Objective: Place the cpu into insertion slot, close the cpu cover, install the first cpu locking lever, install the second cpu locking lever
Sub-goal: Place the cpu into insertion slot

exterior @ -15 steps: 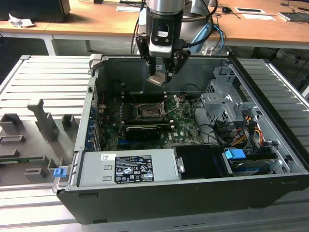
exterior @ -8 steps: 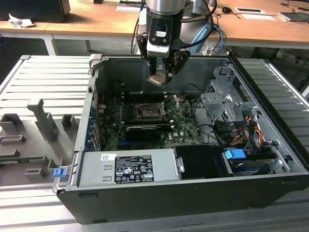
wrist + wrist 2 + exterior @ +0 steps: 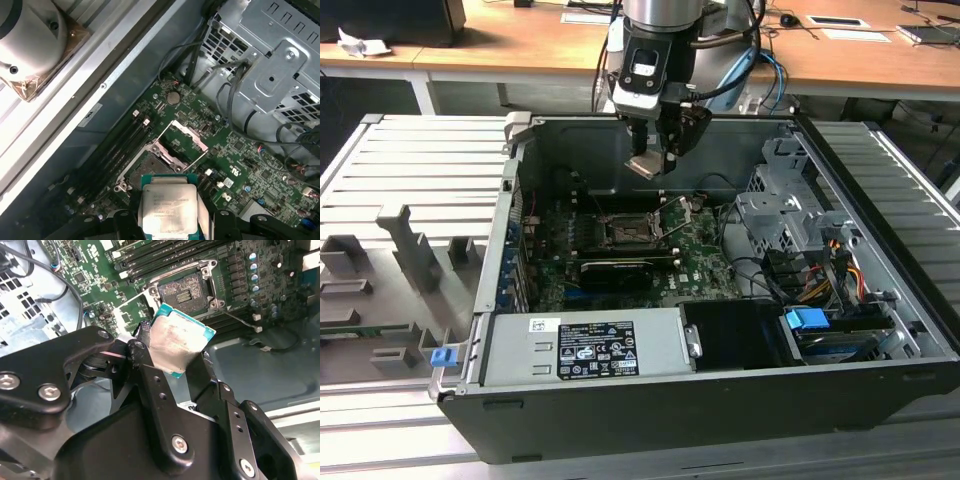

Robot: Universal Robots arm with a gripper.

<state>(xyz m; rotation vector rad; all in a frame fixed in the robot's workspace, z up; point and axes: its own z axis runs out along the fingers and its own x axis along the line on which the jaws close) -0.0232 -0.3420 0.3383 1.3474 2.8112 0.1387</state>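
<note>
**A:** Ribbed grey desk, with the open case lying on its side on it. Why that way?

**B:** So the board faces up and the arm can come straight down into it. The slot sits about mid-board.

**A:** And the cpu?

**B:** It's in the air, well above the slot and not touching anything in the case. The fingers are clamped on two opposite edges, so the metal top and the underside stay free.

**A:** Is it level?

**B:** In the exterior view it looks slightly tipped. In the first wrist view the cpu hangs near the slot, a little off to one side of it rather than squarely over it.

**A:** Is the slot ready for it?

**B:** It looks so. The cover is swung up off the slot, with the board visible through its window, which leaves the dark contact field bare. In the second wrist view the slot is empty beyond the cpu.

**A:** So nothing is seated yet?

**B:** Nothing. My read is that this is the carry toward the first step, with the cover not yet closed.
</note>
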